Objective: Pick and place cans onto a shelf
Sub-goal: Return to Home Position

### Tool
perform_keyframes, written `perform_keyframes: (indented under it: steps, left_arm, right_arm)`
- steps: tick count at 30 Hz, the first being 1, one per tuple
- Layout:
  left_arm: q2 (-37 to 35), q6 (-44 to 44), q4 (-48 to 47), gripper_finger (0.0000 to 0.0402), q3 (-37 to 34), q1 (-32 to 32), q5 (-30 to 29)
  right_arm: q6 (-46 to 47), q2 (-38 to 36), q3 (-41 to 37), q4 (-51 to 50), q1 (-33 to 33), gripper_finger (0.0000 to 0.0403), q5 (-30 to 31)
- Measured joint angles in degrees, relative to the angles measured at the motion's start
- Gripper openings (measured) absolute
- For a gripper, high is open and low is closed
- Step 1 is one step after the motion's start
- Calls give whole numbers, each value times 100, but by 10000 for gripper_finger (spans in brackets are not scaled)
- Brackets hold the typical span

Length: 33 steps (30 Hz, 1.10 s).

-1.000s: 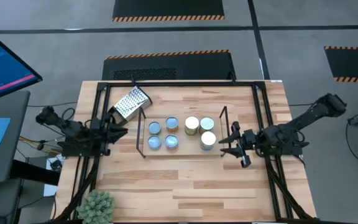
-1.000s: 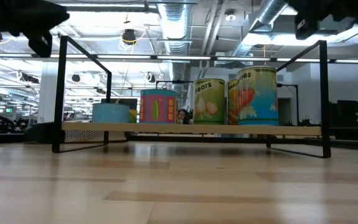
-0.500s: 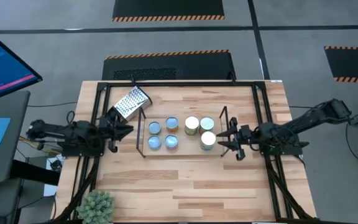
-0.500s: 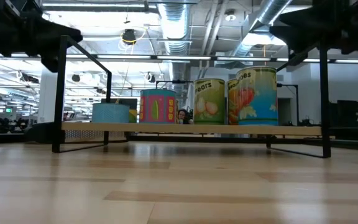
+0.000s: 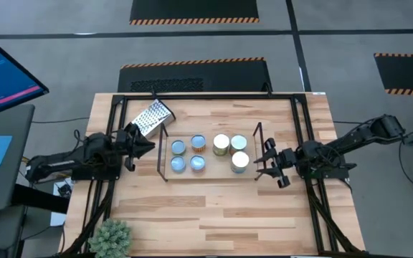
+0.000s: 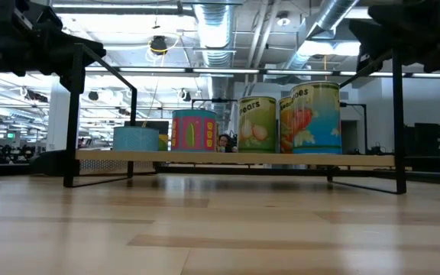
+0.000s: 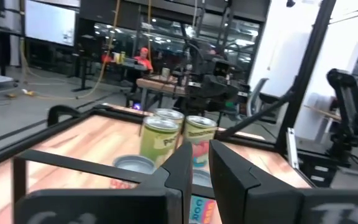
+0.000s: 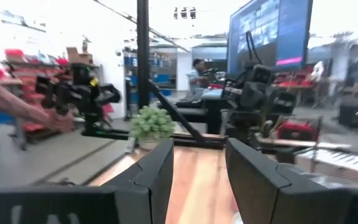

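- Seven cans (image 5: 198, 164) are being carried on the shelf (image 5: 214, 169), centred on the table (image 5: 221, 211).
- A grater (image 5: 151, 118) is being kept behind its left end.
- A plant (image 5: 111, 238) is being kept front-left.

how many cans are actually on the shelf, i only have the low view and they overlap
Observer: Seven cans show from above: four towards the left end of the shelf, three towards its right end.
Operator: anything lying near the shelf that i can't see
Observer: A metal grater lies on the table by the corner at the shelf's left end.
Operator: where are the grippers
Observer: The left gripper is just outside the shelf's left end. The right gripper is just outside its right end, open and holding nothing.
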Motion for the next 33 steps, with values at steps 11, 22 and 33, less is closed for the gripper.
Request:
perform_keyframes:
  steps: [11,22,33]
  left_arm:
    - [0,183,-175,43,-7,204,-210]
    - [0,129,-318,43,-9,204,-544]
    - [4,120,-533,43,-9,204,-731]
  right_arm:
    - [-367,0,-4,16,-66,169,92]
    - [-389,-18,-9,-310,-66,173,103]
    - [-389,-14,-11,-483,-66,169,106]
